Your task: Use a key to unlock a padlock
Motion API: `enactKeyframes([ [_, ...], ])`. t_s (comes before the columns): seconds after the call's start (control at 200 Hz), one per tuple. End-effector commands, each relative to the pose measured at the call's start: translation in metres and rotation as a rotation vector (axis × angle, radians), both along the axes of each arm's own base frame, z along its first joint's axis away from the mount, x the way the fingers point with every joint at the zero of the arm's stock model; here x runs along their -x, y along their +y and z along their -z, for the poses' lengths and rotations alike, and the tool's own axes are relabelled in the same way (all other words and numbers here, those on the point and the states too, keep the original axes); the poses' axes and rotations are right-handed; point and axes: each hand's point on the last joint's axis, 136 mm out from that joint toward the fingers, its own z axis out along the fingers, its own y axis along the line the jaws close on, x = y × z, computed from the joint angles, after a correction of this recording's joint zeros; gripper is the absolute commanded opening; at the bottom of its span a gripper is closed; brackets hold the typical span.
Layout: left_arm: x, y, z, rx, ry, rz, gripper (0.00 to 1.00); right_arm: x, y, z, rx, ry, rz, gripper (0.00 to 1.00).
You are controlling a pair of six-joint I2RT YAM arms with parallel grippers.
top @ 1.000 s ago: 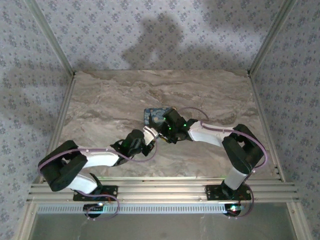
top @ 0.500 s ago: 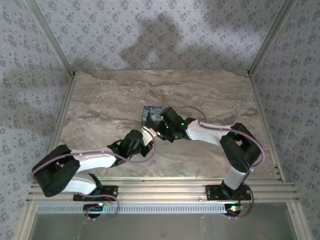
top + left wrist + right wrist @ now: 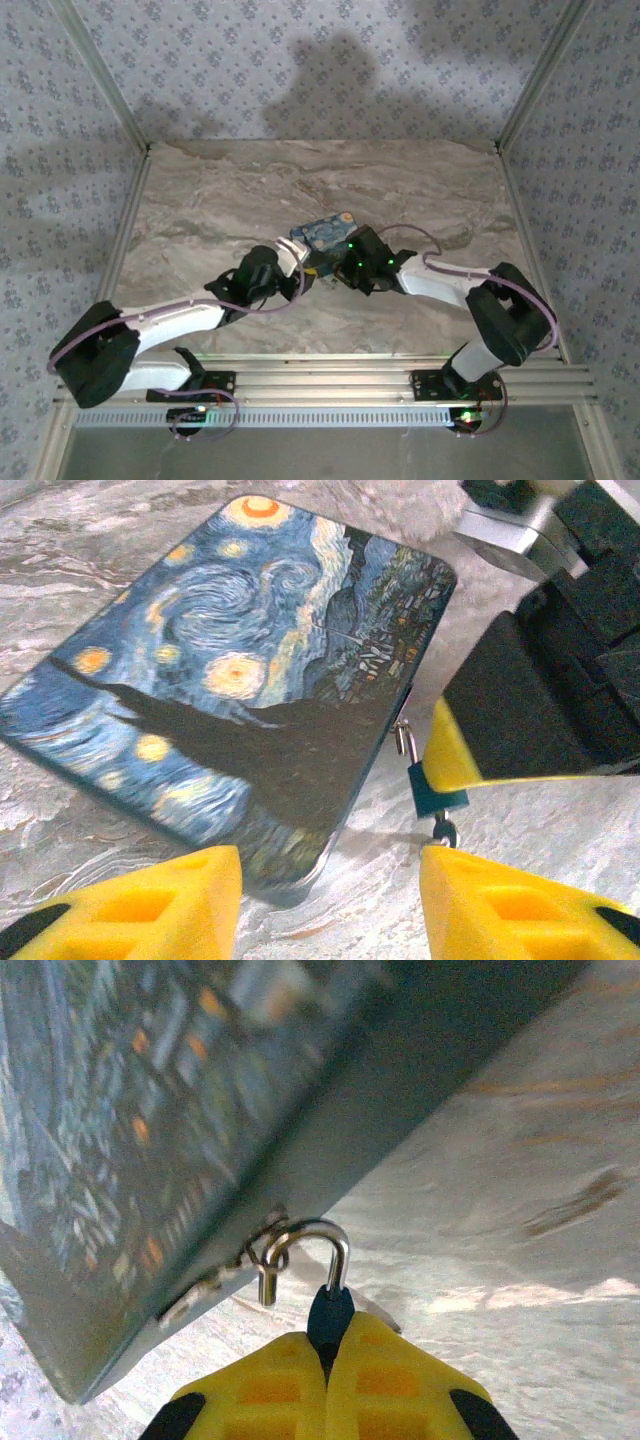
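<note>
A flat block printed with a dark-blue and yellow night sky (image 3: 325, 232) (image 3: 240, 670) lies on the marble table. From a metal loop on its dark side (image 3: 262, 1250) hangs a tiny blue padlock (image 3: 330, 1317) (image 3: 432, 792) with a silver shackle (image 3: 310, 1235); one shackle leg ends free, out of the body. My right gripper (image 3: 328, 1345) (image 3: 338, 266) is shut on this small blue body. A small metal piece with a ring end (image 3: 444, 831), possibly the key, sticks out under it. My left gripper (image 3: 330, 905) (image 3: 300, 264) stands open just before the block's near corner, nothing between its fingers.
The marble tabletop (image 3: 220, 200) is bounded by aluminium rails at the left (image 3: 125, 240) and right (image 3: 525, 240) and patterned walls behind. Both arms meet at the table's middle, with bare marble to the left, right and back.
The printed block has turned and slid a little to the right with the right gripper. The left arm has risen a little, its gripper staying by the block's near corner.
</note>
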Motion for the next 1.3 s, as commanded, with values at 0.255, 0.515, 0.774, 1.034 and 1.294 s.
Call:
enactKeyframes([
  [0.255, -0.003, 0.020, -0.022, 0.072, 0.051, -0.075, 0.52, -0.016, -0.035, -0.017, 0.049, -0.072, 0.058, 0.00],
  [0.515, -0.005, 0.021, -0.015, 0.084, 0.094, -0.100, 0.53, -0.014, -0.030, -0.007, 0.054, -0.057, 0.030, 0.00],
  [0.774, -0.001, 0.025, -0.013, 0.102, 0.111, -0.113, 0.53, -0.036, -0.031, -0.025, 0.011, -0.113, 0.050, 0.00],
  [1.034, -0.001, 0.042, -0.023, 0.099, 0.088, -0.160, 0.54, -0.062, -0.046, -0.054, 0.038, -0.196, 0.066, 0.00],
  [1.294, 0.002, 0.060, -0.032, 0.088, 0.067, -0.206, 0.58, -0.070, -0.062, -0.065, 0.028, -0.220, 0.064, 0.00],
])
